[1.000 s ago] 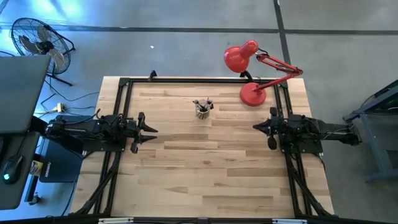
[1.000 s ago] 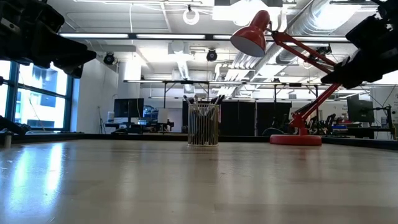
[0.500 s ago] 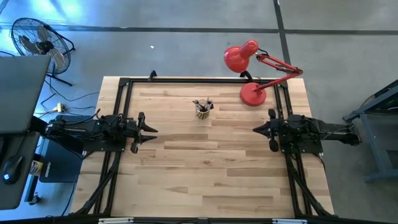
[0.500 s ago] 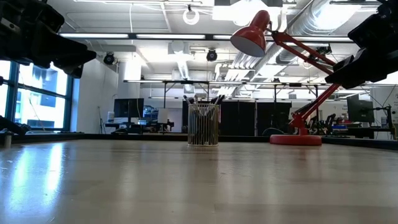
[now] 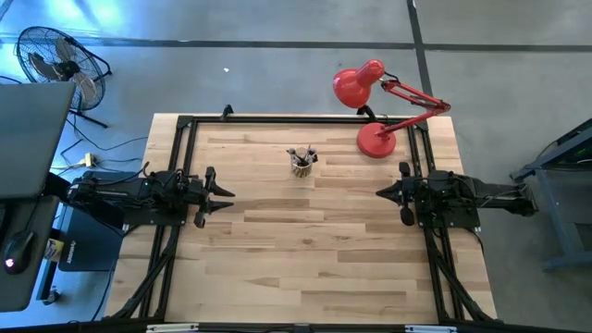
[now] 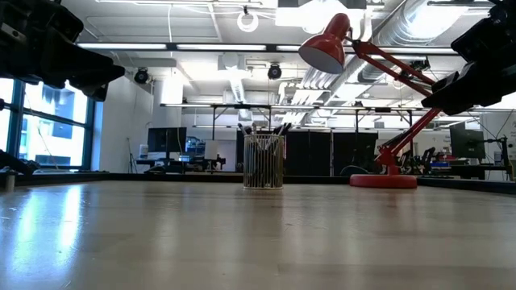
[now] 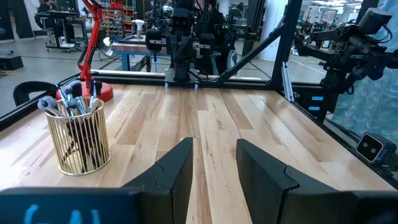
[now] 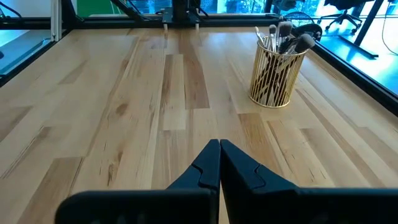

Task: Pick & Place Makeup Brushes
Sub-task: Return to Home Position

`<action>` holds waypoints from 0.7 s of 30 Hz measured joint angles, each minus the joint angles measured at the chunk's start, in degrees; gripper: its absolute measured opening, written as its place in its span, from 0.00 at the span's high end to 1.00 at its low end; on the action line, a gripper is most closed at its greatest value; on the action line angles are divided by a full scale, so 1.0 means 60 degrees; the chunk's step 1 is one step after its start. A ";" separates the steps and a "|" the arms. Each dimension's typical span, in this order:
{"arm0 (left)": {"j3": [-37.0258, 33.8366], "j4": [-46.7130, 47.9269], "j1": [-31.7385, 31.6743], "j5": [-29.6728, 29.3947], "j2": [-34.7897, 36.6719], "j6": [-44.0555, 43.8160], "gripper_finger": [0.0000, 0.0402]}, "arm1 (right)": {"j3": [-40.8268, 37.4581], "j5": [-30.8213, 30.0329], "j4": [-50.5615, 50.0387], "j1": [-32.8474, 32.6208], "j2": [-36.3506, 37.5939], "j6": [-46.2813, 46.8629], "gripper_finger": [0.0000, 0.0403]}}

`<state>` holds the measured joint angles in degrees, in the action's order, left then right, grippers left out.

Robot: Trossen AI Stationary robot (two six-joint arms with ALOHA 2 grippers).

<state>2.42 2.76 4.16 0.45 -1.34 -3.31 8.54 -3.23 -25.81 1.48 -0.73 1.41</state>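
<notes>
The makeup brushes [image 5: 302,154] stand bristle ends up in a gold wire cup [image 5: 302,166] on the table's far middle. The low view shows the cup [image 6: 264,163] upright, and both wrist views show the brushes [image 7: 69,102] [image 8: 284,32] leaning on its rim. My left gripper [image 5: 225,194] hovers at the table's left edge, pointing level toward the right, open [image 7: 214,167] with nothing between its fingers. At the right edge my right gripper [image 5: 381,191] points toward the left, shut [image 8: 219,157] and empty. Both are well clear of the cup.
A red desk lamp [image 5: 376,139] stands at the far right, its head [image 5: 355,85] out beyond the far edge. Black frame rails [image 5: 296,118] run along the far edge and both sides. Bare wood [image 5: 305,240] lies between the arms.
My right gripper has turned a little at the wrist while staying in place, still shut. The cup and the brushes have not moved.
</notes>
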 joint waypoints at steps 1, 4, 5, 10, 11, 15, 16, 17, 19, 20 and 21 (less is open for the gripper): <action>0.0000 0.0000 -0.0001 0.0000 0.0000 0.0000 0.70 | 0.0000 0.0000 0.0000 0.0000 0.0000 0.0000 1.00; 0.0000 0.0000 0.0000 0.0000 0.0000 0.0000 0.70 | 0.0000 0.0001 0.0001 0.0000 0.0000 0.0004 1.00; 0.0000 0.0000 0.0000 0.0000 0.0000 0.0000 0.70 | 0.0000 0.0001 0.0000 0.0000 0.0000 0.0004 1.00; 0.0000 0.0000 0.0000 0.0000 0.0000 0.0001 0.70 | 0.0000 -0.0002 0.0000 0.0000 0.0000 0.0004 1.00; 0.0000 0.0000 0.0000 0.0000 0.0000 0.0000 0.70 | 0.0000 0.0000 0.0000 0.0000 0.0000 0.0004 1.00; 0.0000 0.0000 0.0000 0.0000 0.0000 0.0000 0.70 | 0.0000 0.0000 0.0001 0.0000 0.0000 0.0004 1.00; 0.0000 0.0000 0.0000 0.0000 0.0000 0.0000 0.70 | 0.0000 0.0001 -0.0001 0.0000 0.0000 0.0005 1.00; 0.0000 0.0000 0.0000 0.0000 0.0000 0.0000 0.70 | 0.0000 -0.0001 -0.0001 0.0000 0.0000 0.0004 1.00; 0.0000 0.0002 -0.0007 0.0046 0.0000 -0.0001 0.70 | 0.0000 -0.0001 0.0001 0.0000 0.0000 0.0004 1.00; 0.0000 0.0011 -0.0004 -0.0047 0.0000 0.0000 0.70 | 0.0000 -0.0003 0.0001 0.0000 0.0000 0.0007 1.00; 0.0000 0.0013 0.0000 -0.0097 0.0000 0.0006 0.70 | 0.0000 0.0001 0.0001 0.0000 -0.0002 0.0006 1.00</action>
<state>2.42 2.84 4.16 -0.13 -1.34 -3.27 8.54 -3.22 -25.80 1.48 -0.74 1.44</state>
